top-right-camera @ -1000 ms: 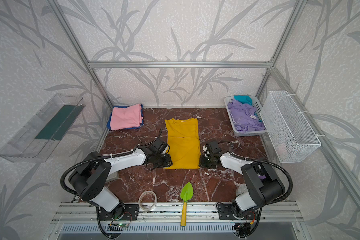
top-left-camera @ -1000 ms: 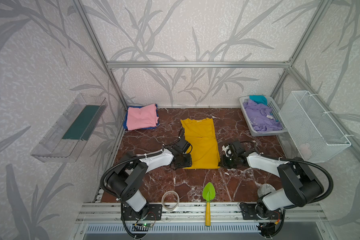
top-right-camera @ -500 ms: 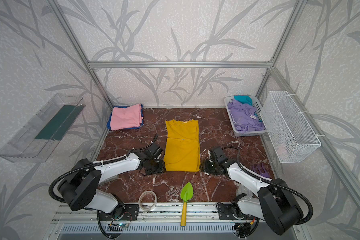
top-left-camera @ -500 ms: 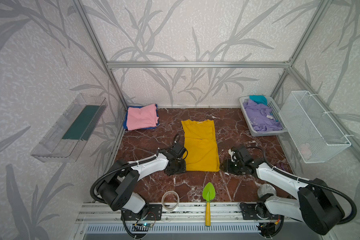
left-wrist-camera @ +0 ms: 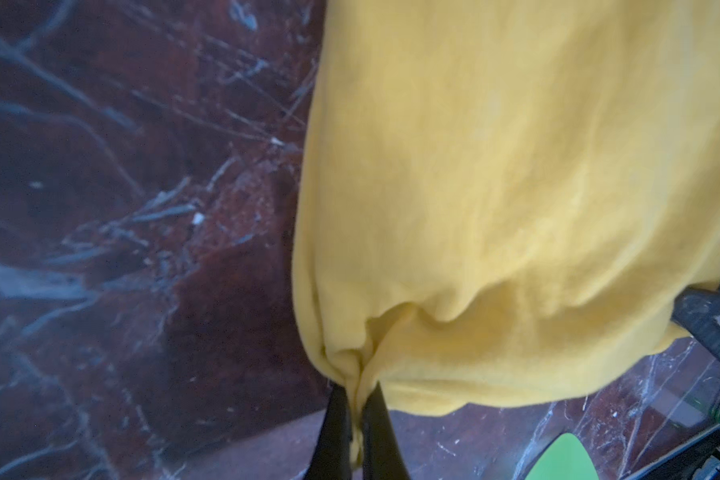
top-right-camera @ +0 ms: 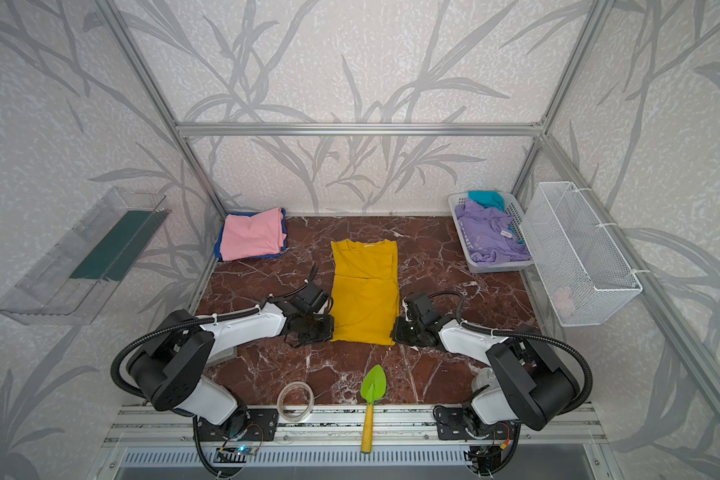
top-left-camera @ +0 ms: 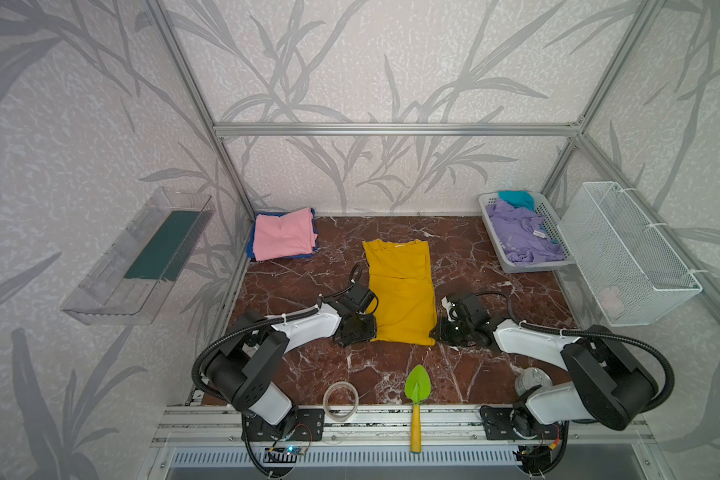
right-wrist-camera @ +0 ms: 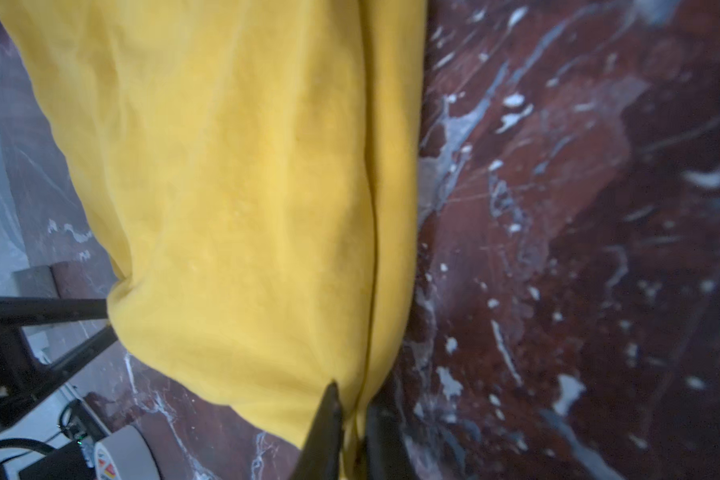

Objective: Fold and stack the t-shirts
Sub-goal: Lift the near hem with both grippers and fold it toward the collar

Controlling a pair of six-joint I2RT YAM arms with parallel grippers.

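Note:
A mustard-yellow t-shirt (top-left-camera: 400,291) (top-right-camera: 364,295) lies folded into a long strip mid-table, collar to the far end. My left gripper (top-left-camera: 370,331) (top-right-camera: 330,328) is shut on its near left corner. In the left wrist view the cloth (left-wrist-camera: 495,187) bunches between the gripper's (left-wrist-camera: 356,390) black fingers. My right gripper (top-left-camera: 434,332) (top-right-camera: 393,332) is shut on the near right corner, and its wrist view shows the gripper (right-wrist-camera: 352,399) pinching the hem of the shirt (right-wrist-camera: 233,187). A pink tee (top-left-camera: 283,235) lies folded on a blue one (top-left-camera: 250,249) at the far left. Lavender (top-left-camera: 520,235) and teal (top-left-camera: 516,198) tees fill the white basket (top-left-camera: 528,268).
A green trowel (top-left-camera: 416,390) and a tape roll (top-left-camera: 341,401) lie at the front edge. A can (top-left-camera: 531,379) stands by the right arm's base. A white wire basket (top-left-camera: 628,253) hangs on the right wall and a clear shelf (top-left-camera: 138,257) on the left wall.
Both grippers slid along the shirt's sides toward its near corners, opened on the way, and have shut on the hem corners.

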